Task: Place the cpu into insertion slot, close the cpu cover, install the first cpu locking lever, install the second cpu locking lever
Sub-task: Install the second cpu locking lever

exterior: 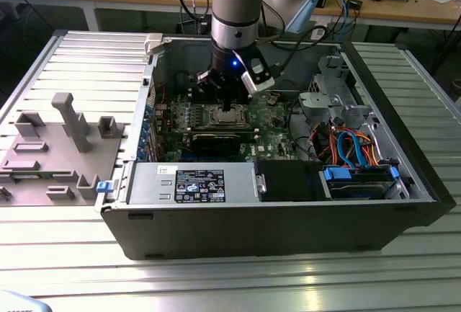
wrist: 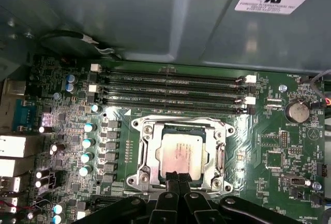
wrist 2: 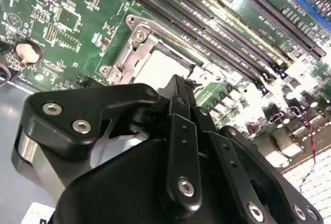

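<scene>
One gripper [wrist: 177, 178] apparently closed, empty, at cpu [wrist: 183, 154] edge; labels illegible.

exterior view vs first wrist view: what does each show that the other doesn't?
Exterior view: the whole open computer case, the grey fixture tray on the exterior view's left, and the arm above the board. First wrist view: the memory slots and coin battery up close. Both: the cpu seated in the insertion slot, with the end effector at its edge.

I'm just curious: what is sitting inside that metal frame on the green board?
The cpu lies inside the cpu cover. The gripper hides its near edge, and the insertion slot beneath is covered.
</scene>
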{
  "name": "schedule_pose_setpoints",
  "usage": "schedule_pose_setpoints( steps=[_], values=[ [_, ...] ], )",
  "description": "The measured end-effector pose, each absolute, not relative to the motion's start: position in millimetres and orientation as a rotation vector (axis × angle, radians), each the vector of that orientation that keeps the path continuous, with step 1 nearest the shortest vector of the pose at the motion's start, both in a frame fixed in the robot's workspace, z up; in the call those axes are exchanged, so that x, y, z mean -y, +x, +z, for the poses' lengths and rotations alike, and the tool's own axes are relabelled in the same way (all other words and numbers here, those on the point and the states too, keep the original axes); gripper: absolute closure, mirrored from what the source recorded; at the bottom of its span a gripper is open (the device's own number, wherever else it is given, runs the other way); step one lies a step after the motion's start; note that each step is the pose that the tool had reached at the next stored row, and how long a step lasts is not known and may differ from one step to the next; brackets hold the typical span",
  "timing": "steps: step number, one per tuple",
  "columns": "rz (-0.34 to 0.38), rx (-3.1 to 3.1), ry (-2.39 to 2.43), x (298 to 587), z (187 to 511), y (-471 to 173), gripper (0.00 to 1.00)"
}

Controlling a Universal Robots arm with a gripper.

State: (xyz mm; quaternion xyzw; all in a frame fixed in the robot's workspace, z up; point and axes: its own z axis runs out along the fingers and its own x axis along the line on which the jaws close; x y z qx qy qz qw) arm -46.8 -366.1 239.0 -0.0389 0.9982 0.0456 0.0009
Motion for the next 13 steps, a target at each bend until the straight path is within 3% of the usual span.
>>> schedule_pose_setpoints(
  steps=[5, 13],
  values=[
    [0.105, -3.139, -0.122, 347, 239, -44, 0.89],
    [0.101, -3.139, -0.122, 347, 239, -44, 0.89]
  ],
)
